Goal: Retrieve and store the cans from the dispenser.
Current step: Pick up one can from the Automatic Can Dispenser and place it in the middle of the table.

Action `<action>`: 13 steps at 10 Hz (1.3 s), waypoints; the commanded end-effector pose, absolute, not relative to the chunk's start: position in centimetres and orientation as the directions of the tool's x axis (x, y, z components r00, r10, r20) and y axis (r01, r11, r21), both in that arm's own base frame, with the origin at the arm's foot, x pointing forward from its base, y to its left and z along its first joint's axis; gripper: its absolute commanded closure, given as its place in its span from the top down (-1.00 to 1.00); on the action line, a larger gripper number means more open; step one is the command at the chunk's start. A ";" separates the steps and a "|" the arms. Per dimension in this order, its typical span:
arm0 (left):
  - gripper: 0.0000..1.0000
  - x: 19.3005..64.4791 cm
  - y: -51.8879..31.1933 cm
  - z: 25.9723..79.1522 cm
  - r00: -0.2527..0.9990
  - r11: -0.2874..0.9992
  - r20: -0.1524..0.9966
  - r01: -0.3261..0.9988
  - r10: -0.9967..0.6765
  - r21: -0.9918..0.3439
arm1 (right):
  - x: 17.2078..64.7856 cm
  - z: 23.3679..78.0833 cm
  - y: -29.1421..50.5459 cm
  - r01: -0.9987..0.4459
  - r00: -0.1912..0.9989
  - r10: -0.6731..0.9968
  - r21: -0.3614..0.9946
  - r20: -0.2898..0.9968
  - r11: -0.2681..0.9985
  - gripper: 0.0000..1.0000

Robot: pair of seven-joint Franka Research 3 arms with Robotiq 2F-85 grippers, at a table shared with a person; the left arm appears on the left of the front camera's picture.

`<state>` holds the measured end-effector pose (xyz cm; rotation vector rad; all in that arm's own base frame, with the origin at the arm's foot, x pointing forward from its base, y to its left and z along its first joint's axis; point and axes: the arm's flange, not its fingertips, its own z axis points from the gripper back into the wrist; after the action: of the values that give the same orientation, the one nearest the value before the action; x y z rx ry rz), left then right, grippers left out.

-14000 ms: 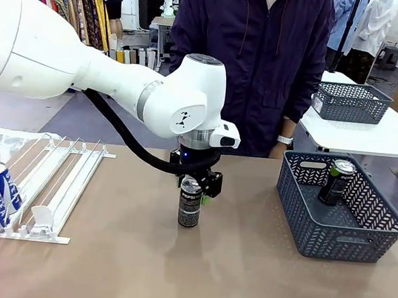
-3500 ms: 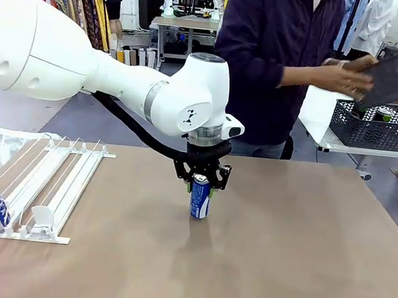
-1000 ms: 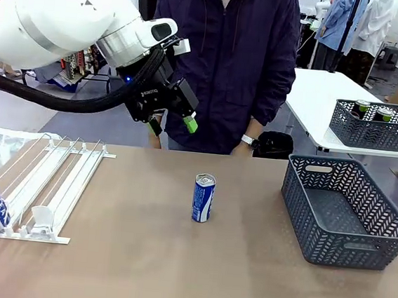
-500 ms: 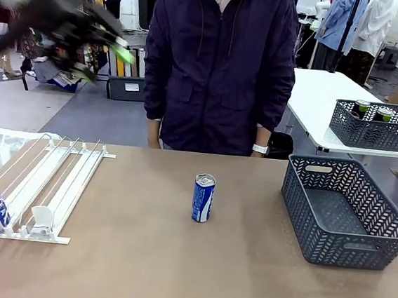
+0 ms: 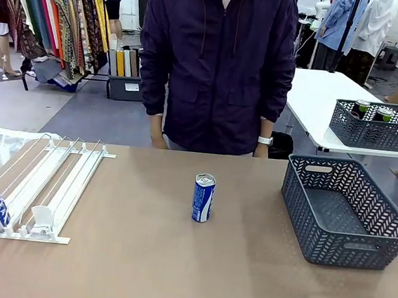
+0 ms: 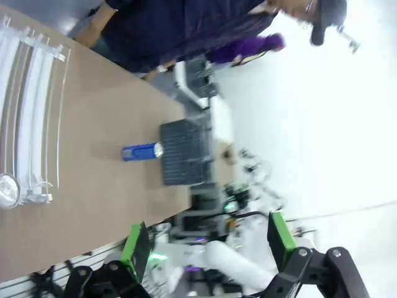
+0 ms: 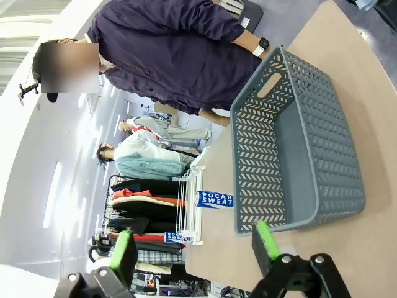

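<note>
Standing clear of table point(image 5: 173, 273) edges is blue can point(image 5: 203, 198); left gripper point(image 6: 208, 243), right gripper point(image 7: 193, 245) agape

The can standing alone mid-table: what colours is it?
The can is blue with white lettering and a silver top; the front view shows it best.

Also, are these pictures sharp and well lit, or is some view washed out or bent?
Front view: sharp, evenly lit; the blue can casts only a soft shadow on the table. Left wrist view: rolled sideways, its right half blown out to white, the dispenser rails bowed by the wide lens. Right wrist view: also rolled, the basket crisp, the left edge pale.
</note>
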<state>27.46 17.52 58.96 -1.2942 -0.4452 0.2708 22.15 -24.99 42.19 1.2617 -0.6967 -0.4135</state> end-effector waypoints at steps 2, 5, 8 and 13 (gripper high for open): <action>1.00 28.0 17.5 53.4 0.871 0.084 0.017 -0.028 0.490 -0.996 | 22.4 42.5 -25.0 -0.122 0.713 -0.645 0.955 0.274 0.270 1.00; 1.00 26.7 19.0 56.1 0.875 0.162 0.111 0.037 0.471 -0.986 | 22.4 42.5 -25.0 -0.122 0.713 -0.645 0.955 0.274 0.270 1.00; 1.00 26.7 19.0 56.1 0.875 0.162 0.111 0.037 0.471 -0.986 | 22.4 42.5 -25.0 -0.122 0.713 -0.645 0.955 0.274 0.270 1.00; 1.00 29.2 16.4 56.3 0.911 0.361 0.062 -0.098 0.407 -0.927 | 22.4 42.5 -25.0 -0.122 0.713 -0.645 0.955 0.274 0.270 1.00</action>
<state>27.39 18.21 55.85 -1.3027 -0.3901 0.3412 22.15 -24.98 42.20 1.2622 -0.6967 -0.4130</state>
